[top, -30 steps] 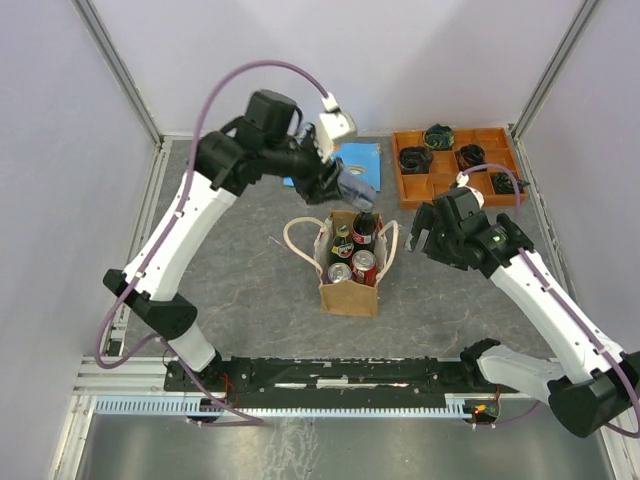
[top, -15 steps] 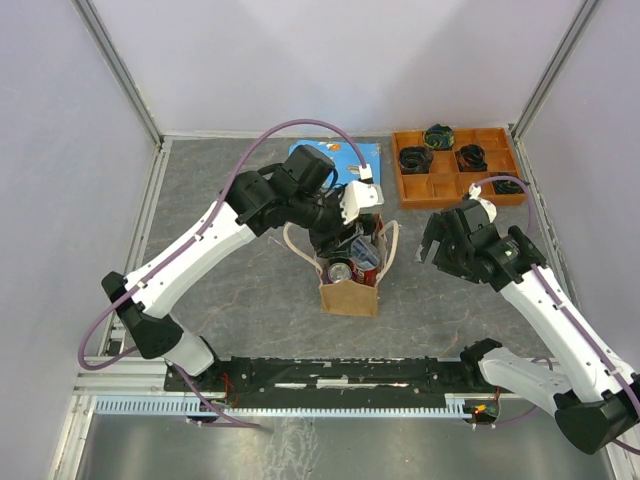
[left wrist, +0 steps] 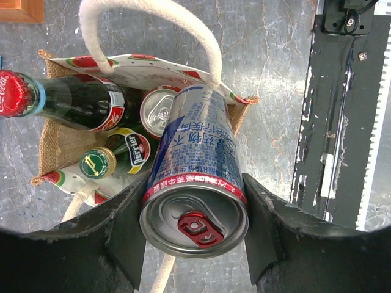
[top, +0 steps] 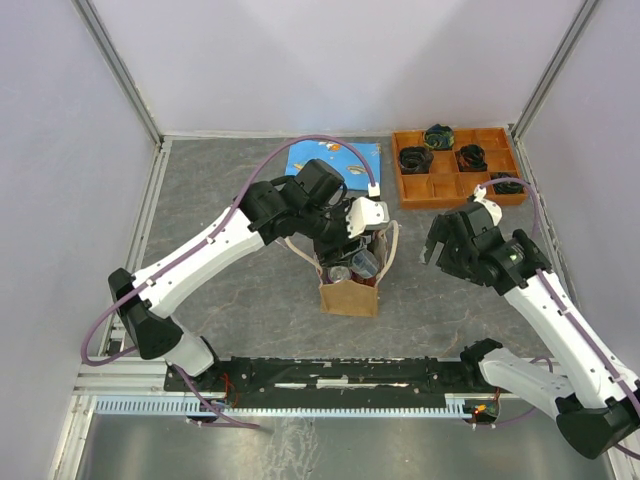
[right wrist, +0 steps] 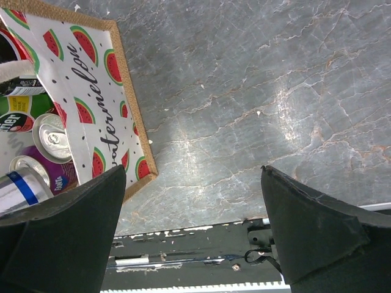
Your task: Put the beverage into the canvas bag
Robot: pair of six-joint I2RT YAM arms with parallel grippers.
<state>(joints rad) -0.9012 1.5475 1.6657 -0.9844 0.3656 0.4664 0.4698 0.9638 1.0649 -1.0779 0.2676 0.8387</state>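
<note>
The left gripper (left wrist: 194,210) squeezed a blue and silver can (left wrist: 198,146) tight, tipped into the top of the canvas bag (top: 348,297) in the middle of the bench. The right gripper (right wrist: 192,183) was wide open beside the bag, toward the right edge.

We see a grey marbled tabletop (top: 230,190) carrying the tan canvas bag (top: 348,297) upright near its middle, a blue printed sheet (top: 330,157) lying flat behind it, and an orange compartment tray (top: 440,190) at the far right corner.
</note>
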